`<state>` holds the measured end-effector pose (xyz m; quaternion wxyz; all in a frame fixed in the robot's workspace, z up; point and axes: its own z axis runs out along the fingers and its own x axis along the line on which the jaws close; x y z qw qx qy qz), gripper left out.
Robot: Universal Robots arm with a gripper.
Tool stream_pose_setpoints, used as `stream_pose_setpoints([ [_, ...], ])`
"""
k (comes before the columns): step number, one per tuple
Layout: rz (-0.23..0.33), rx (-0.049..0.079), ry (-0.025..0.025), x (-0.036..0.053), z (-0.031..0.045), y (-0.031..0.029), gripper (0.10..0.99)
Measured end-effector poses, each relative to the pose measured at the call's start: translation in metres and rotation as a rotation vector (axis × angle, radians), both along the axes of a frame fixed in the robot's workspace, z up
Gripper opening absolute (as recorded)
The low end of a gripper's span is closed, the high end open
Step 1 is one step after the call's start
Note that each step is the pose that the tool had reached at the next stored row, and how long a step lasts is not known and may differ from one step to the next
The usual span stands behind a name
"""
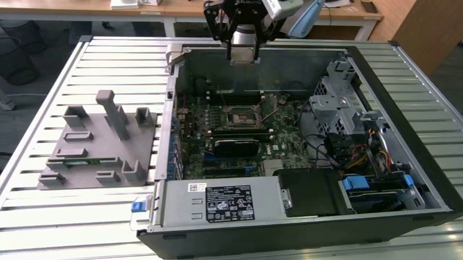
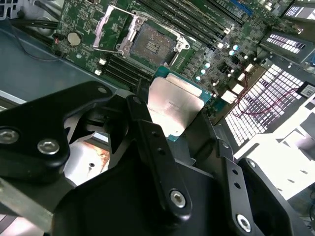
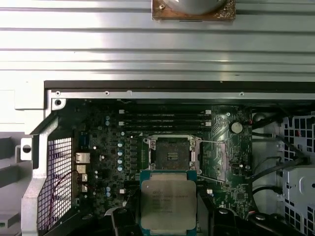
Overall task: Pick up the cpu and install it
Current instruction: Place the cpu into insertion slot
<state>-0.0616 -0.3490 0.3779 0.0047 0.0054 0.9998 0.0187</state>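
The cpu [image 3: 168,204] gripped between the jaws

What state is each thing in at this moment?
cpu: gripped by the tool, held above the board, not in the socket.
tool: shut on the cpu.
socket: open and empty.
case: lying on its side, side panel off, board exposed.
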Motion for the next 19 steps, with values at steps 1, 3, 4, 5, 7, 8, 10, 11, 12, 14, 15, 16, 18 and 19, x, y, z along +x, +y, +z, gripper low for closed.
stream_pose_setpoints([
  [1,-0.002,0.000,0.0000,0.0000,0.0000,0.0000,0.541],
  [3,-0.012,0.000,0.0000,0.0001,0.0000,0.0000,0.541],
  [4,-0.022,0.000,-0.0001,0.0001,-0.0001,0.0001,0.541],
  [5,-0.035,0.000,0.0000,0.0001,-0.0001,0.0001,0.541],
  [7,-0.066,0.000,0.0000,0.0000,-0.0002,0.0002,0.541],
  [8,-0.086,0.000,0.0000,0.0000,-0.0003,0.0002,0.541],
  [10,-0.118,0.000,0.0000,0.0000,-0.0004,0.0003,0.541],
  [11,-0.132,0.000,0.0000,0.0000,-0.0005,0.0003,0.541],
  [12,-0.147,0.000,0.0000,0.0000,-0.0005,0.0004,0.541],
  [14,-0.174,0.000,0.0000,0.0000,-0.0006,0.0005,0.541],
  [15,-0.187,0.000,0.0000,0.0000,-0.0006,0.0006,0.541],
  [16,-0.198,0.000,0.0000,0.0000,-0.0007,0.0007,0.541],
  [18,-0.222,0.000,-0.0001,0.0000,-0.0008,0.0009,0.541],
  [19,-0.235,0.000,-0.0001,0.0000,-0.0008,0.0009,0.541],
])
